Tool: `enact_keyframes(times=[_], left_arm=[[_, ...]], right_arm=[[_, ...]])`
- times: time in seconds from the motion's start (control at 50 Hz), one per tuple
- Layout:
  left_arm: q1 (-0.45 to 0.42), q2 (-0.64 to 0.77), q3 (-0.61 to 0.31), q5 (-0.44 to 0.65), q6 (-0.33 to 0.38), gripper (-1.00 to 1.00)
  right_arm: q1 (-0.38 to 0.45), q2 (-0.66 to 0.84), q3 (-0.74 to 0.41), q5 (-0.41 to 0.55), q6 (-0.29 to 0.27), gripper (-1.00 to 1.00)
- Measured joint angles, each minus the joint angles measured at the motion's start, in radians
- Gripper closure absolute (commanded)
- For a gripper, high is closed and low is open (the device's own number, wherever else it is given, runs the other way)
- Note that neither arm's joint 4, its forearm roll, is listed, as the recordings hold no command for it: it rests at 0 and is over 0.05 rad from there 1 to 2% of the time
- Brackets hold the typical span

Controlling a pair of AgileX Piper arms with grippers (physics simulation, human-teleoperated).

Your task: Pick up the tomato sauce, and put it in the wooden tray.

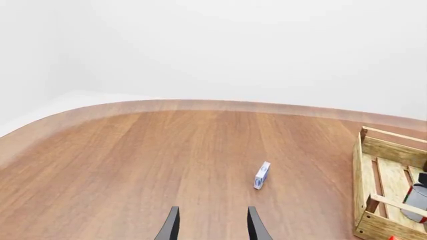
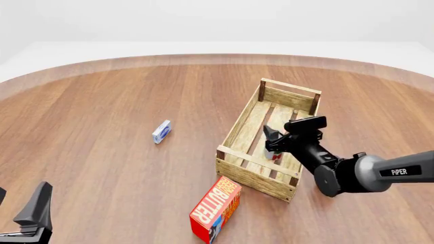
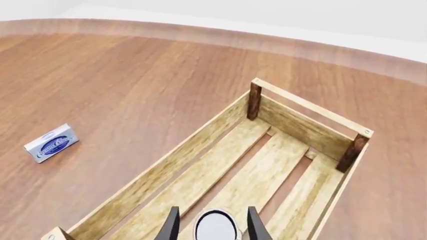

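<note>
**Sauce can between the right tool's fingers, inside the crate**

The right tool (image 2: 276, 143) is over the wooden tray (image 2: 239, 123), reaching in from about 4 o'clock of the front view. Its two dark fingers stand close on both sides of the tomato sauce (image 2: 276, 150). In the right wrist view the pale round lid of the tomato sauce (image 3: 215, 226) sits exactly between the fingers (image 3: 171, 225), but the tool is open and does not hold the can. In the front view only a little red and green of the label shows under the tool. The can is within the tray walls, in the half nearer to the arms; I cannot tell if its base touches the slats or is a little above them.

The wooden tray lies on the bench (image 2: 101, 101) a little right of the centre, with its long side going from 6 o'clock toward 1 o'clock.

The left tool (image 2: 20, 213) is at about 8 o'clock, at the low left corner of the front view, well apart from the tray. In the left wrist view its fingers (image 1: 171, 227) are wide apart and hold nothing.

A small blue-and-white box (image 2: 161, 131) lies at 9 o'clock from the tray. A red butter carton (image 2: 215, 209) lies near the tray's closest corner, at about 6 o'clock from it.
</note>
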Motion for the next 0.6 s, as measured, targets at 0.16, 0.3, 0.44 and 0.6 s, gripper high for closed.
enact_keyframes(times=[0.16,0.3,0.44,0.6], left_arm=[[0.000,0.000,0.000,0.000,0.000,-1.00],[0.000,0.000,0.000,-0.001,0.000,-1.00],[-0.001,0.000,0.002,-0.002,0.001,-1.00],[-0.002,0.000,0.006,-0.007,0.004,-1.00]], right_arm=[[0.000,-0.004,-0.001,0.004,-0.001,-1.00],[-0.001,-0.011,0.004,0.004,-0.001,-1.00],[-0.002,-0.038,0.028,-0.004,0.000,-1.00],[-0.006,-0.085,0.072,-0.020,0.002,-1.00]])
